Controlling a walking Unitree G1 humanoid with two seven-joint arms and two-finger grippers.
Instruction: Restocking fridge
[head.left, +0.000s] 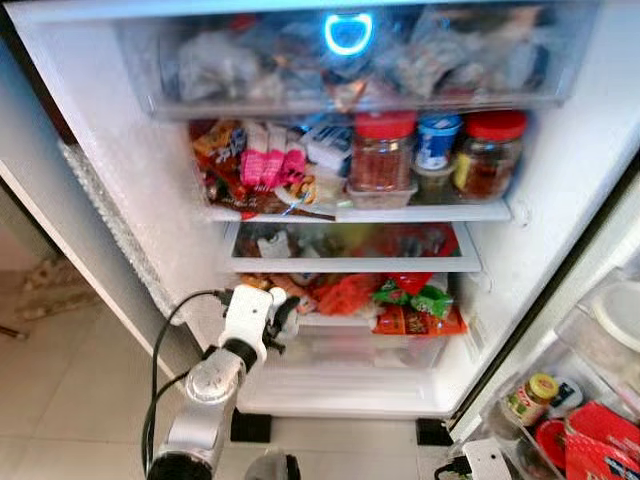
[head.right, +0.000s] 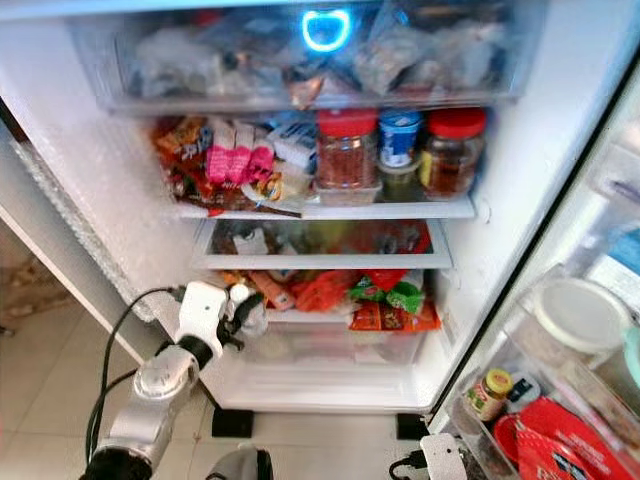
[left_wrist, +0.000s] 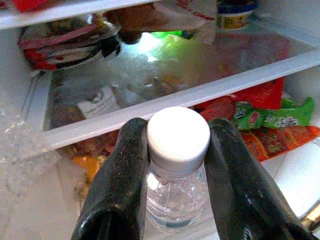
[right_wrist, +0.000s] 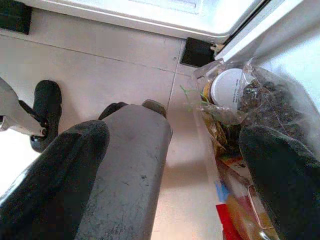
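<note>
While your left gripper (left_wrist: 175, 165) reached up into the fridge (head.left: 120, 190), its black fingers (left_wrist: 120, 175) pinched a clear ribbed-cap water bottle (left_wrist: 177, 150); your right gripper (right_wrist: 165, 170) hung spread.

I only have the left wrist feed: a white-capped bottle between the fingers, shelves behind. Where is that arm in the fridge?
Observer: The left gripper is at the lower left, level with the bottom shelf of snack packets.
Operator: What's on the shelf two up?
Observer: Two red-lidded jars with a blue-lidded tub between them, pink packets to their left.
Operator: And the right arm?
Observer: The right gripper hangs open, low over the floor tiles beside the door bin.
</note>
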